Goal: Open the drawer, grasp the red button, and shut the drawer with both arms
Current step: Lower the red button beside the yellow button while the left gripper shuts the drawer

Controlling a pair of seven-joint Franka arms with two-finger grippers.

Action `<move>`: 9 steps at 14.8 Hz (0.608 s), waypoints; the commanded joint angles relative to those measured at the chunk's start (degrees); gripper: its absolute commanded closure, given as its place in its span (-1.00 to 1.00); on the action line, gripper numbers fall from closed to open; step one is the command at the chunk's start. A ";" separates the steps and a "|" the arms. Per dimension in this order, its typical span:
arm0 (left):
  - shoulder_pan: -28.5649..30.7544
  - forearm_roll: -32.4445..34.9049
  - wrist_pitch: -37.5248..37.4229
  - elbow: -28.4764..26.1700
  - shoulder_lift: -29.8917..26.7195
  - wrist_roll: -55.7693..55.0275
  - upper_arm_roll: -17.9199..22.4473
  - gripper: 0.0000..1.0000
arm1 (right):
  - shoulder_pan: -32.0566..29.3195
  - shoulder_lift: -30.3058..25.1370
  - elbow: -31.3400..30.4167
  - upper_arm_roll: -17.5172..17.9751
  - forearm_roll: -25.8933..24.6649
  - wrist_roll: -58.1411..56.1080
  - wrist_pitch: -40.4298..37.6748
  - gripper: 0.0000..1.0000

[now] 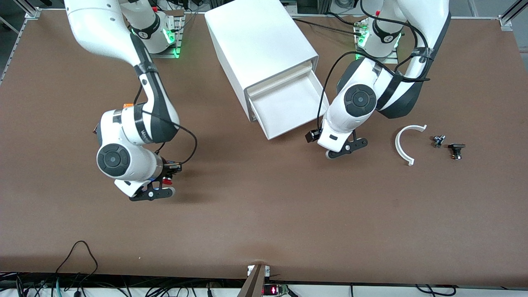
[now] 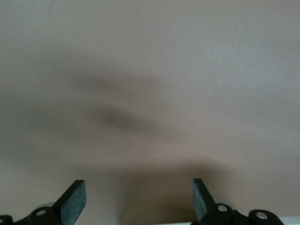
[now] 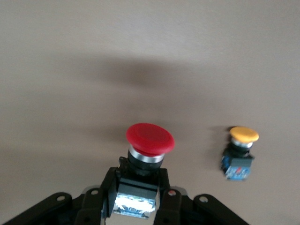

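The white cabinet (image 1: 260, 45) stands at the middle of the table near the robots' bases. Its drawer (image 1: 288, 105) is pulled out toward the front camera, and its white inside shows nothing in it. My right gripper (image 1: 154, 193) is over bare table toward the right arm's end and is shut on the red-capped button (image 1: 167, 180). In the right wrist view the fingers (image 3: 105, 187) clamp the button's (image 3: 150, 138) black body, red cap pointing away. My left gripper (image 1: 350, 149) hangs high over the table beside the open drawer's front corner. It is open and empty (image 2: 138, 201).
A button with an orange-yellow cap (image 3: 241, 150) stands on the table close to the right gripper. A white curved piece (image 1: 406, 142) and two small dark parts (image 1: 438, 141) (image 1: 456, 150) lie toward the left arm's end. A small orange thing (image 1: 128, 105) shows by the right arm.
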 commanded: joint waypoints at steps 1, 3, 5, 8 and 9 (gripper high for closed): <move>-1.14 0.68 3.34 -0.95 0.85 -2.67 -0.18 -1.00 | -0.80 -1.45 -7.11 0.32 0.61 -4.49 6.08 1.00; -2.29 0.85 4.04 -1.04 1.90 -5.92 -0.18 -1.00 | -1.15 -0.83 -9.22 0.32 0.79 -4.76 9.16 1.00; -3.26 1.03 4.66 -1.04 2.35 -7.69 -0.09 -1.00 | -1.42 -0.30 -10.55 0.41 0.79 -4.76 10.40 1.00; -4.05 1.12 4.66 -2.35 2.79 -7.87 -0.27 -1.00 | -1.51 0.05 -11.78 0.67 0.87 -5.03 11.10 1.00; -4.31 1.12 4.57 -2.97 2.70 -7.78 -0.27 -1.00 | -1.60 0.14 -11.96 0.76 0.96 -5.11 11.28 1.00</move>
